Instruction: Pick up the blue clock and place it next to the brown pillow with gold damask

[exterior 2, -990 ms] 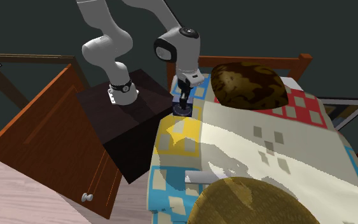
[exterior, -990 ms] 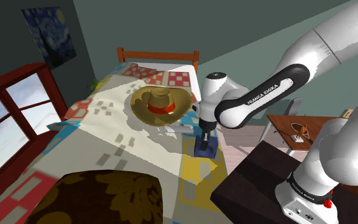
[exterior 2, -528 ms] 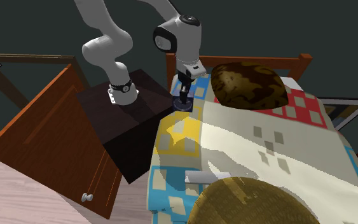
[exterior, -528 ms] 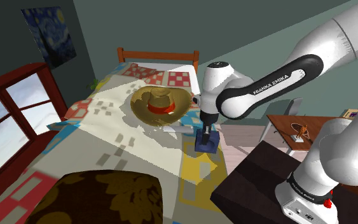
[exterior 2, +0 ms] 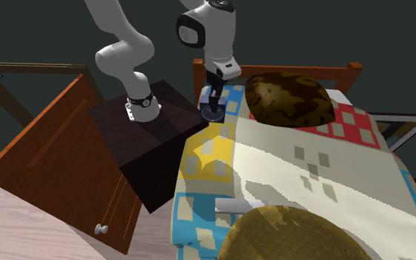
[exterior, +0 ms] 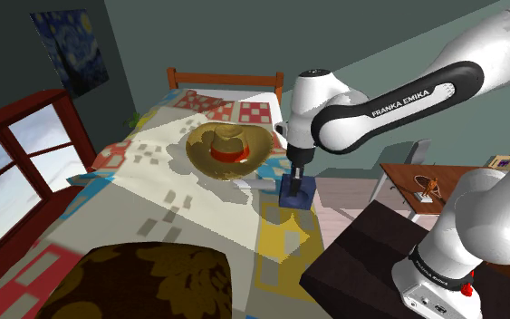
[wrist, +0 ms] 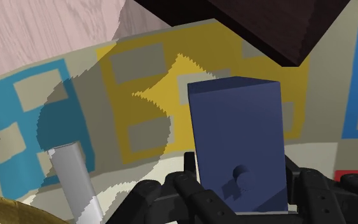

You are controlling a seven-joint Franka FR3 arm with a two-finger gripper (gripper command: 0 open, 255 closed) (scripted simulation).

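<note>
Both fingers of the tool were clamped on the blue clock, held just under the tool above the bed, and though the brown pillow lay well away from the tool, a careless swing could twist the clock loose.

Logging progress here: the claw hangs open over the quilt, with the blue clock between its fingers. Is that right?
Not quite: the claw is shut, not open. The wrist view shows its fingers clasping the blue clock on both sides, over the quilt.
</note>
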